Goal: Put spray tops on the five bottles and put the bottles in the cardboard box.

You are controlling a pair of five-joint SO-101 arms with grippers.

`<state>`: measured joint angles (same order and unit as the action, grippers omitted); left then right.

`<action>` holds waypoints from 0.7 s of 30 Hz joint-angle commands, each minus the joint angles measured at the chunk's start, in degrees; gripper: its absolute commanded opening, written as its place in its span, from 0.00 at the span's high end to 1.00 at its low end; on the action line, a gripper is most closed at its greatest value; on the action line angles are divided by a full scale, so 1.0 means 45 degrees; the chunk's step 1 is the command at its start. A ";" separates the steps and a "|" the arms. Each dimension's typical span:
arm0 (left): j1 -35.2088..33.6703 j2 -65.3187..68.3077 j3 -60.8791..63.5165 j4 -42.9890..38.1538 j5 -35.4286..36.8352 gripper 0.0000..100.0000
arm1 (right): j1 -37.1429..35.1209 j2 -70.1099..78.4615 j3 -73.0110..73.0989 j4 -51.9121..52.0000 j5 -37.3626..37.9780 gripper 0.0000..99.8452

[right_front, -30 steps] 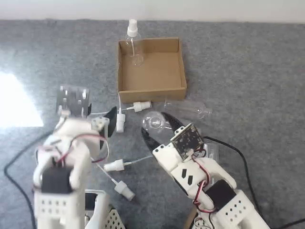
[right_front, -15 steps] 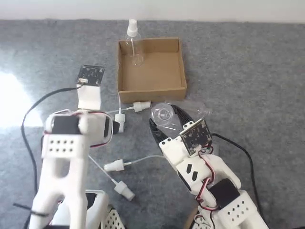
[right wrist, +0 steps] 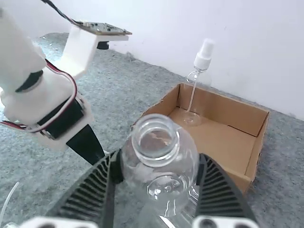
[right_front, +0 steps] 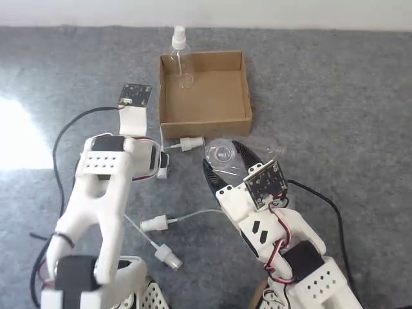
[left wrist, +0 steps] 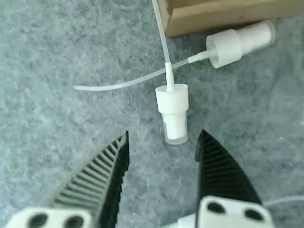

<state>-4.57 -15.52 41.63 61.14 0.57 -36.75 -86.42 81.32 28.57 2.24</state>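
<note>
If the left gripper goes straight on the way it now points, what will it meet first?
Probably the white spray top lying just ahead of the left gripper, in line with the gap between its open jaws. Depth is hard to judge.

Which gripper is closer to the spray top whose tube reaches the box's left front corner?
Left. The left gripper hangs open just over that spray top. The right gripper, shut on a bottle, is farther along the front of the box.
</note>
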 commanded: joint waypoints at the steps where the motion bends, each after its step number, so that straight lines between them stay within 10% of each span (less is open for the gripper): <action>1: 0.0078 0.0996 -0.0557 -0.1309 0.0586 0.79 | 0.0107 -0.0283 -0.0899 -0.0068 0.0234 0.90; 21: -0.0137 0.3282 -0.0987 -0.1797 -0.0430 0.92 | 0.0049 -0.0283 -0.0840 -0.0049 0.0274 0.90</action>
<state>-4.48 -0.13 39.43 50.95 0.40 -36.75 -86.42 81.32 28.57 2.24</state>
